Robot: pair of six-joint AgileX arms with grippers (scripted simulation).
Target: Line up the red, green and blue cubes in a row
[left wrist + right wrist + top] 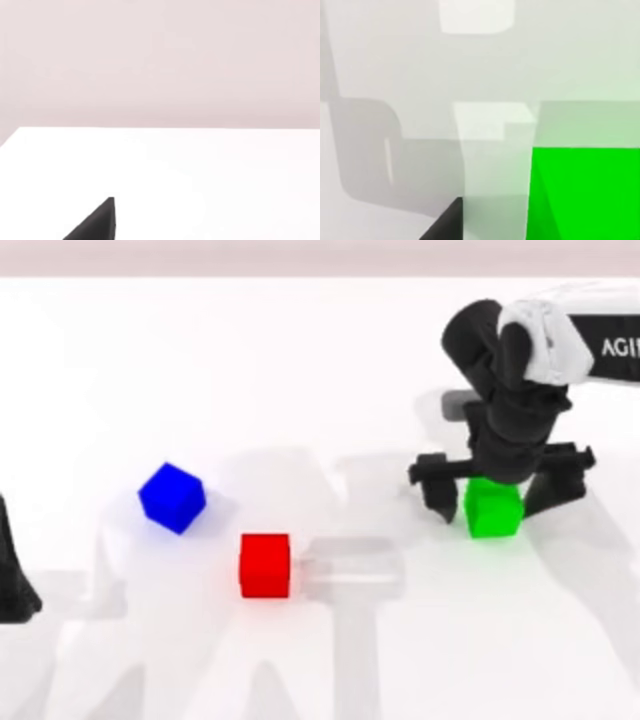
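Right gripper (494, 502) is seen straddling the green cube (493, 508) on the right half of the table (320, 370). Fingers are spread wide, one dark tip on each side of the cube, with a sliver of gap visible on both sides in the top view. No firm contact can be confirmed; the cube is judged not yet clamped. The wide spread is read as clearance for the cube's full width before a squeeze.

In the right wrist view the green cube (585, 192) fills the near corner, very close to the camera, which fits a gripper lowered to about cube height. A dark finger edge (445, 222) is seen beside it.

Farther from the tool, toward the table's left, the red cube (265, 565) is set square to the table edge, well apart from the gripper. Between the two, a pale boxy shadow is cast on the table just beside the red cube.

Farthest off, the blue cube (172, 497) is found beyond the red one, turned at an angle, near it but not touching. The three cubes are not yet in a row.

Left arm (15, 570) is parked at the table's left edge; its fingers cannot be judged open or closed.
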